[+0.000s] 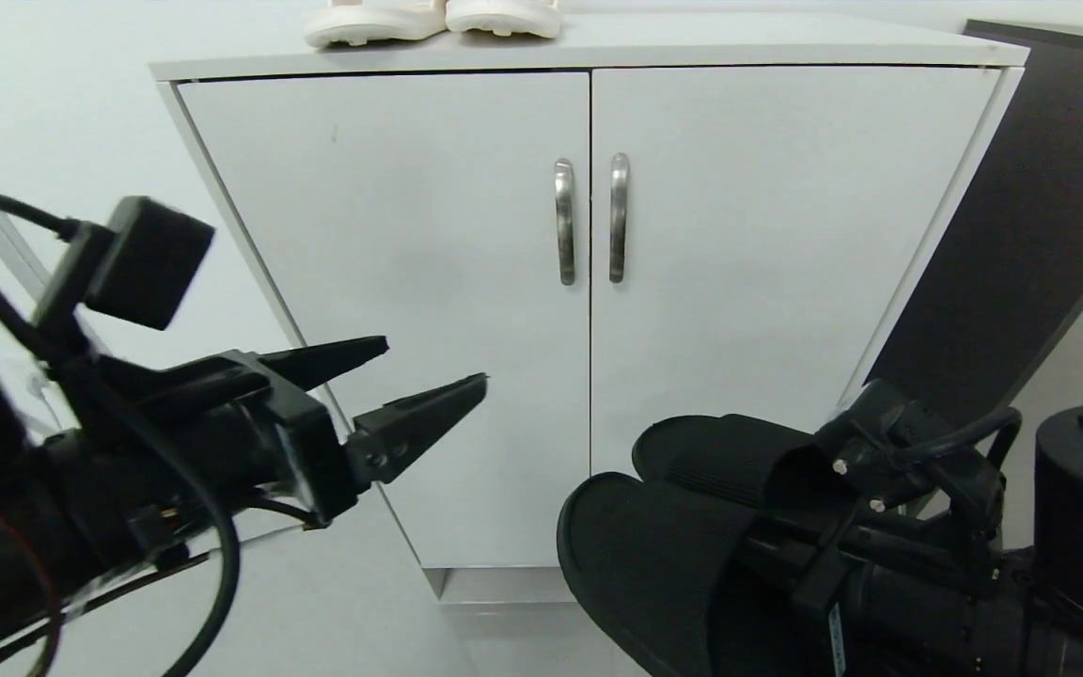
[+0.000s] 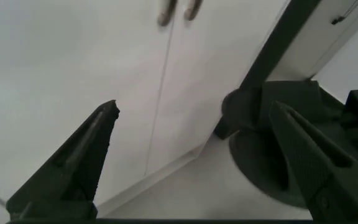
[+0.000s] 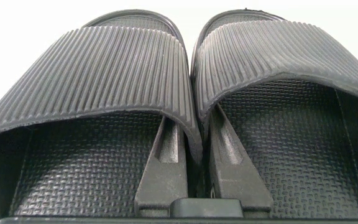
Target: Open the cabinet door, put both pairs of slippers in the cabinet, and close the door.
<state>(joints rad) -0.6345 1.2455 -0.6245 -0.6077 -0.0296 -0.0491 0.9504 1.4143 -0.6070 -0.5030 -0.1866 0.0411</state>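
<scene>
1. Close together on the right gripper (image 3: 194,158): two fingers (image 3: 163,168), one slid under the strap of each slipper, pinching the two adjoining inner walls between them.
2. Held that way, side by side and clear of the floor: the pair of black slippers (image 1: 654,564), ribbed straps uppermost in the right wrist view, toes pointing away from the wrist. Low and in front of the right door (image 1: 786,263) in the head view.
3. Spread wide on the left gripper (image 1: 435,361): both fingers, nothing between them. Tips aimed toward the lower part of the left door (image 1: 391,235); contact with the panel impossible to judge.
4. Beyond both grippers: the white cabinet (image 1: 598,55), both doors shut, edges meeting at the middle.
5. Upright on either side of that seam, just beside each other: two metal handles (image 1: 564,221).
6. On the cabinet top, over the left door and near the front edge: a pair of white slippers (image 1: 429,19), lying side by side.
7. Right of the cabinet: a dark panel (image 1: 1049,216) against the wall.
</scene>
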